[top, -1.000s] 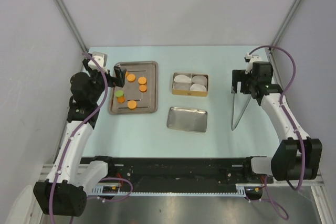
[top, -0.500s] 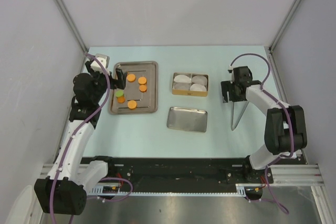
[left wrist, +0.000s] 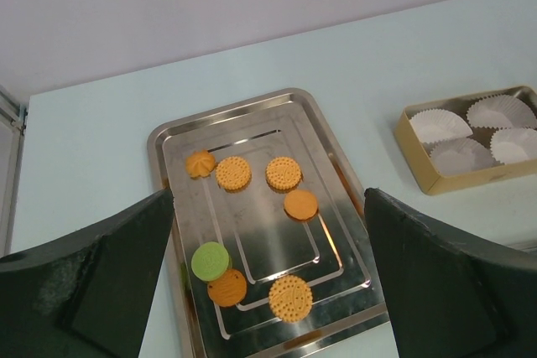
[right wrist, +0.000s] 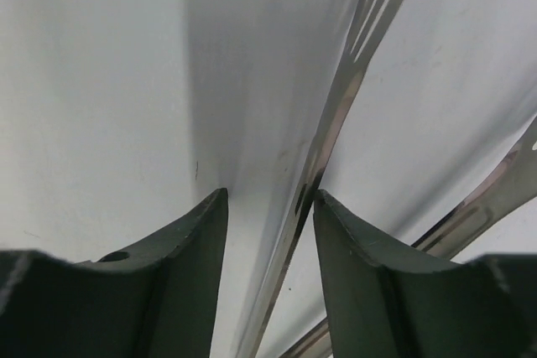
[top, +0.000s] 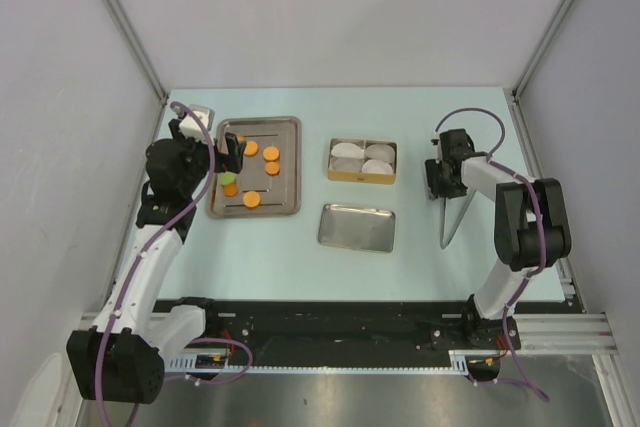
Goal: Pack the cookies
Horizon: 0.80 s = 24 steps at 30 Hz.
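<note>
Several orange cookies (left wrist: 290, 298) and one green cookie (left wrist: 210, 260) lie on a steel tray (left wrist: 252, 224). In the top view the cookies (top: 271, 154) and their tray (top: 285, 202) sit at the left. My left gripper (left wrist: 268, 199) hovers above the tray's near end, open wide and holding nothing; from above, the left gripper (top: 222, 159) is at the tray's left edge. My right gripper (right wrist: 268, 199) is low over the table, open, its fingers on either side of one arm of the metal tongs (right wrist: 331, 136). That arm lies close against the right finger. From above, the right gripper (top: 440, 185) is at the upper end of the tongs (top: 455, 217).
A tan box (top: 362, 160) with white paper liners stands mid-table and also shows in the left wrist view (left wrist: 470, 136). A smaller steel tray (top: 357, 227) lies in front of the box. Frame posts and grey walls close in both sides.
My right gripper has moved left and down onto the tongs' upper end, and its jaws have narrowed around one arm. My left gripper has shifted slightly over the cookie tray, still wide open.
</note>
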Motion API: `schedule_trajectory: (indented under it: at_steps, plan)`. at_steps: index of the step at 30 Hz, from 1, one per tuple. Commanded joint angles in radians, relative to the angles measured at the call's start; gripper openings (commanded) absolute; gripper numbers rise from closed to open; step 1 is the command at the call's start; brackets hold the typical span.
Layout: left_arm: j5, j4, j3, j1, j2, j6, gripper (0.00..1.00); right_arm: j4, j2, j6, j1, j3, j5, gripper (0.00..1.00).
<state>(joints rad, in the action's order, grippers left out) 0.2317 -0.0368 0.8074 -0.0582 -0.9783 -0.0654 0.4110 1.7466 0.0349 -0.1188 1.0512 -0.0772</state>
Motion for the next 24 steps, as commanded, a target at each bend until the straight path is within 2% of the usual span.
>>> schedule_trajectory:
  at_steps: [1,2,10,12,18,24]
  plan:
    - [0.011,-0.048,-0.013,-0.006,0.009,-0.025,1.0,-0.017,0.034,-0.015,0.028,0.061,0.059,0.45]
    - [0.011,-0.048,-0.016,-0.005,0.009,-0.025,1.0,-0.015,0.043,-0.018,0.03,0.067,0.062,0.39]
    - [0.015,-0.055,-0.033,-0.006,0.003,-0.028,1.0,0.008,0.1,-0.03,0.025,0.138,0.094,0.13]
    - [0.02,-0.057,-0.037,-0.009,0.003,-0.03,1.0,0.015,0.113,-0.059,0.022,0.162,0.097,0.01]
    - [0.018,-0.103,-0.076,-0.035,-0.008,-0.024,1.0,0.044,0.114,-0.111,0.021,0.236,0.135,0.0]
    - [0.015,-0.216,-0.146,-0.072,-0.014,-0.03,1.0,0.055,0.054,-0.168,0.005,0.296,0.152,0.0]
